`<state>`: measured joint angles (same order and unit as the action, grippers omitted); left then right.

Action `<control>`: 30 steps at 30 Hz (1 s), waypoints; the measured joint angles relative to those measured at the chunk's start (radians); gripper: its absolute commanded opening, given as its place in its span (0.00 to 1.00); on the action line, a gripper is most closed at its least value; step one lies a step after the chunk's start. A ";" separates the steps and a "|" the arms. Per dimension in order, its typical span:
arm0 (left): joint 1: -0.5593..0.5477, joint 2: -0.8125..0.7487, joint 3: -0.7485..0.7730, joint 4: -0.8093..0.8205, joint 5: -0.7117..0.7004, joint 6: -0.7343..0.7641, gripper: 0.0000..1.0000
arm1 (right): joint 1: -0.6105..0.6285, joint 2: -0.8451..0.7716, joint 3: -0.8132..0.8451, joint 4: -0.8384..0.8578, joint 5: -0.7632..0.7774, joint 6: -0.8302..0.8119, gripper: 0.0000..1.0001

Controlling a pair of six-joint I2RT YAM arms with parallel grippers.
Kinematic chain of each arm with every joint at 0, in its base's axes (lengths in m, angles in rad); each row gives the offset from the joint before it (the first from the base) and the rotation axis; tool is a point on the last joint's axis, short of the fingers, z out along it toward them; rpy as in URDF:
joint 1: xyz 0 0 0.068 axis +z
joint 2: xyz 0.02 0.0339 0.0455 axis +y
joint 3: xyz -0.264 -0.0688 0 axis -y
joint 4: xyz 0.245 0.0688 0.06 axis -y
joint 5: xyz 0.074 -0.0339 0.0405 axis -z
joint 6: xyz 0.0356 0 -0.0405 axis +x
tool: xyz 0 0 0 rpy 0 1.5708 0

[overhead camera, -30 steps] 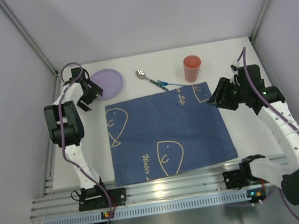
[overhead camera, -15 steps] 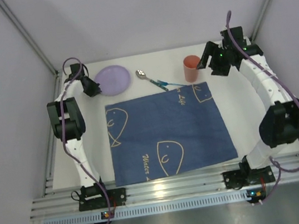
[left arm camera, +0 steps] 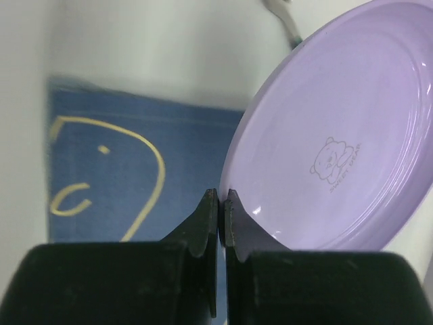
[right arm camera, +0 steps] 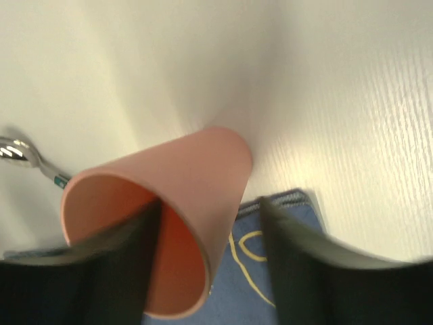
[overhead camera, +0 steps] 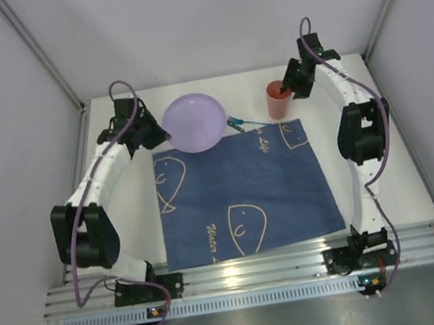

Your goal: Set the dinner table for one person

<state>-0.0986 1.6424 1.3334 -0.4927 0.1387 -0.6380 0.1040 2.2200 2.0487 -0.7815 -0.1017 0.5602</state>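
Note:
A lilac plate (overhead camera: 195,122) hangs tilted above the dinner table (overhead camera: 402,167), at the far left corner of the blue fish cloth (overhead camera: 242,191). My left gripper (overhead camera: 157,135) is shut on its rim. In the left wrist view the fingertips (left arm camera: 211,203) pinch the edge of the plate (left arm camera: 338,135). A salmon cup (overhead camera: 279,101) stands upright beyond the cloth's far right corner. My right gripper (right arm camera: 211,203) is open and straddles the wall of the cup (right arm camera: 196,169): one finger is inside and the other outside, apart from it.
A spoon with a blue handle (overhead camera: 239,121) lies between plate and cup, its bowl hidden by the plate in the top view; its metal bowl (right arm camera: 17,150) shows beside the cup. Grey walls close in the left, right and back. An aluminium rail (overhead camera: 242,277) runs along the near edge.
My left gripper shut on the plate's rim, then lifted it and carried it right toward the cloth. My right arm swung from the table's right side to the cup and now straddles its wall.

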 measured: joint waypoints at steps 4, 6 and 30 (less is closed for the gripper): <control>-0.174 -0.194 -0.125 0.008 0.003 0.036 0.00 | 0.001 0.050 0.079 -0.032 0.031 -0.009 0.00; -0.228 -0.244 -0.211 0.008 0.008 0.041 0.00 | 0.002 0.051 0.086 -0.039 0.037 -0.011 0.00; -0.336 -0.254 -0.435 -0.043 -0.105 -0.003 0.98 | 0.127 -0.610 -0.554 -0.115 0.209 -0.143 0.00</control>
<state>-0.4347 1.3888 0.8982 -0.5354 0.0334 -0.6415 0.2310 1.6104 1.4952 -0.8967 0.1078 0.4175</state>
